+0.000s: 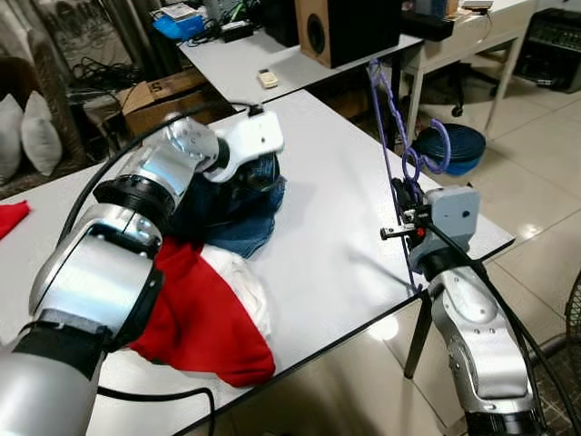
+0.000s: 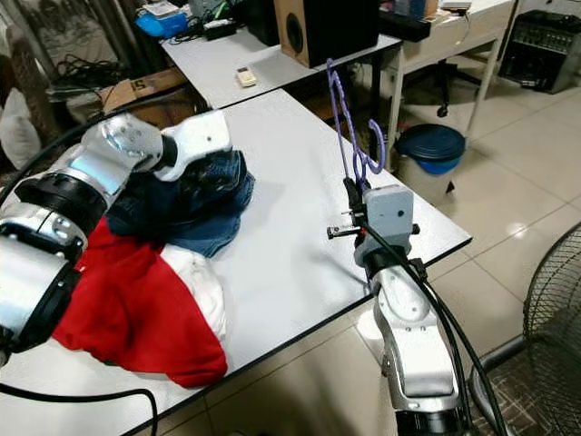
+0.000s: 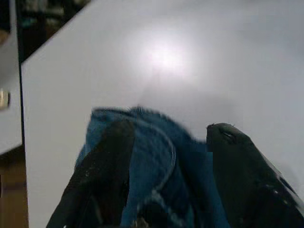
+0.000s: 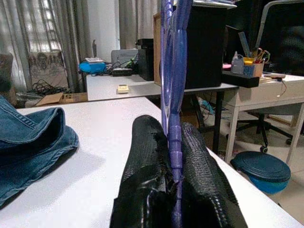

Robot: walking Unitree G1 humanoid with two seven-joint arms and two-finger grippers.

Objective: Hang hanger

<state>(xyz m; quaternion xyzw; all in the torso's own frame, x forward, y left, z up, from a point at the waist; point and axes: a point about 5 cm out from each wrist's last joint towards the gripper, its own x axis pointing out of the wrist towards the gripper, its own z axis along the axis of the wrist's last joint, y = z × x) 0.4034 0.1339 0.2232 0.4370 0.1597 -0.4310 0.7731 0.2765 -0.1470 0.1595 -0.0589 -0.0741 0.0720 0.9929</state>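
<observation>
1. Right gripper [image 4: 173,156] is clamped on a purple hanger [image 1: 392,136]. Both black fingers [image 4: 145,156] press the hanger's thin rod between them.
2. The hanger stands upright above the right gripper, hook end curling near the top. It sits over the near right edge of the white table [image 1: 345,218].
3. Left gripper [image 3: 166,142] has its fingers spread apart, straddling blue jeans [image 1: 241,213]. A fold of denim lies between the two fingers; they are not closed on it.
4. The jeans are a crumpled heap on the table directly under the left gripper.
5. A red and white garment [image 1: 204,313] lies on the table behind the left gripper, beside the left forearm and touching the jeans.
6. Beyond the right gripper, on the floor past the table edge, is a blue bin [image 1: 458,145] with a dark lid; contents hidden.
7. Farther ahead is a second white table [image 2: 227,64] with a wooden speaker [image 2: 313,27], a small remote [image 2: 243,78] and a blue box [image 2: 156,20].
8. A cardboard box [image 1: 159,95] sits on the floor ahead of the left gripper; I cannot tell what is inside.
</observation>
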